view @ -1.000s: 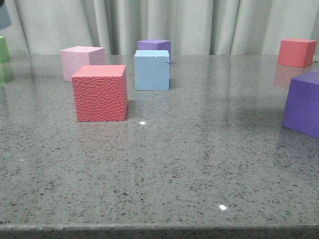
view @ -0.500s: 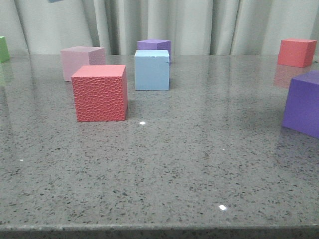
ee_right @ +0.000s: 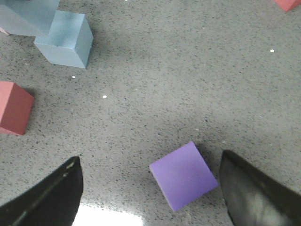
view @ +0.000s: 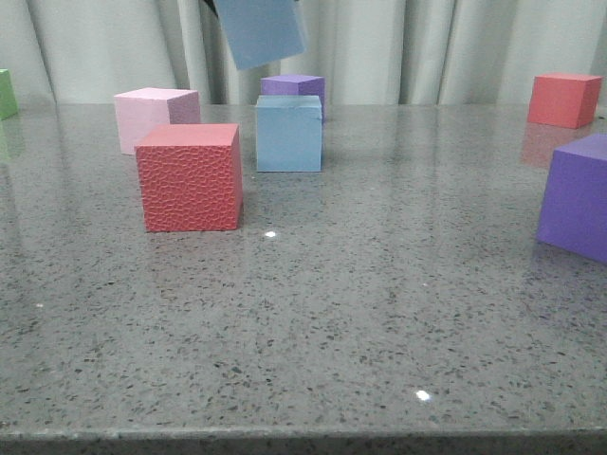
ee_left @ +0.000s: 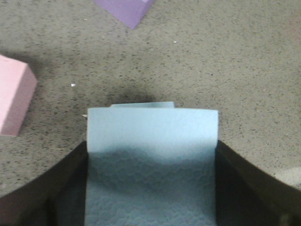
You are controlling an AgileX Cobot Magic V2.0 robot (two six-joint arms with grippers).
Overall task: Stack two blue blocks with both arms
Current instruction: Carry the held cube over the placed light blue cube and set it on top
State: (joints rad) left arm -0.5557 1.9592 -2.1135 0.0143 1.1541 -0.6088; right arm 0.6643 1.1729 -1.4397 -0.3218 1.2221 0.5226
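One blue block (view: 289, 133) stands on the grey table behind the red cube. The other blue block (view: 261, 28) hangs tilted in the air just above and a little left of it. In the left wrist view my left gripper (ee_left: 151, 188) is shut on this held blue block (ee_left: 151, 155), a black finger on each side. A sliver of the lower blue block (ee_left: 141, 105) shows past its edge. My right gripper (ee_right: 150, 188) is open and empty, high over a purple cube (ee_right: 183, 175). It is out of the front view. The right wrist view also shows the standing blue block (ee_right: 66, 40).
A red textured cube (view: 190, 177) stands front left of the blue block, a pale pink cube (view: 152, 116) to its left, a purple cube (view: 294, 85) behind it. A large purple cube (view: 579, 194) and a red cube (view: 564, 100) are at the right, a green cube (view: 8, 93) far left.
The held blue block has travelled from the upper left corner rightward and come down to hang over the standing blue block. The cubes on the table have not moved.
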